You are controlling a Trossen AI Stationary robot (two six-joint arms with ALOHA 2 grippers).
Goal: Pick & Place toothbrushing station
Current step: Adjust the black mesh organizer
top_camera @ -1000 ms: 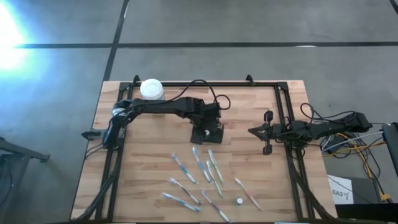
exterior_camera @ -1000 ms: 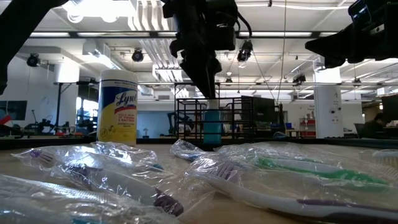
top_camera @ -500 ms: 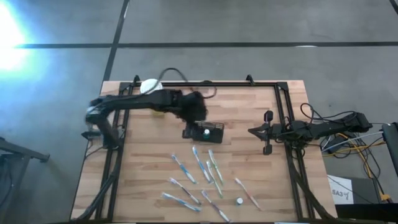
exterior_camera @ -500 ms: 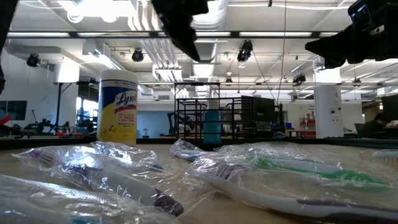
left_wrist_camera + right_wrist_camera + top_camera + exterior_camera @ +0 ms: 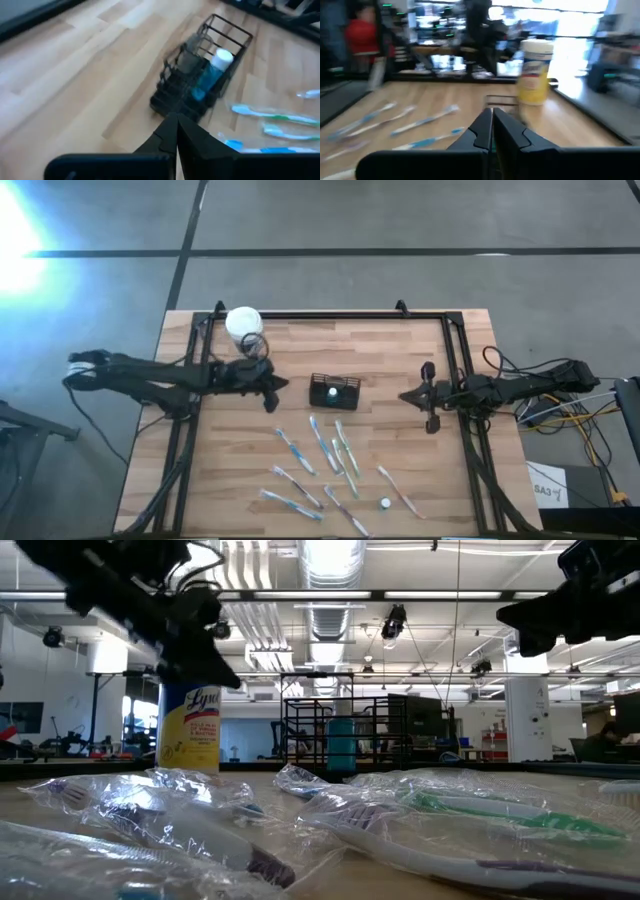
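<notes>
The toothbrushing station (image 5: 335, 392), a small black wire holder, rests by its base on the wooden table near the middle. A blue, white-capped tube (image 5: 214, 70) stands upright in it. The low view shows the station (image 5: 335, 730) far back. My left gripper (image 5: 283, 385) is shut with nothing between its fingers. It hangs above the table to the station's left and slants down toward the station (image 5: 200, 80). My right gripper (image 5: 403, 393), also shut with nothing in it, waits to the station's right, pointing level at it.
A white-lidded yellow jar (image 5: 243, 322) stands at the far left of the table. Several wrapped toothbrushes (image 5: 325, 450) lie on the near half, and a small white cap (image 5: 385, 503) lies among them. A black frame (image 5: 330, 313) runs along the table's far and side edges.
My left gripper has left the station, where it pointed down into it, and has drawn back toward the table's left edge. It has tipped up from pointing down to a shallow slant. The station stays on the table where it was.
</notes>
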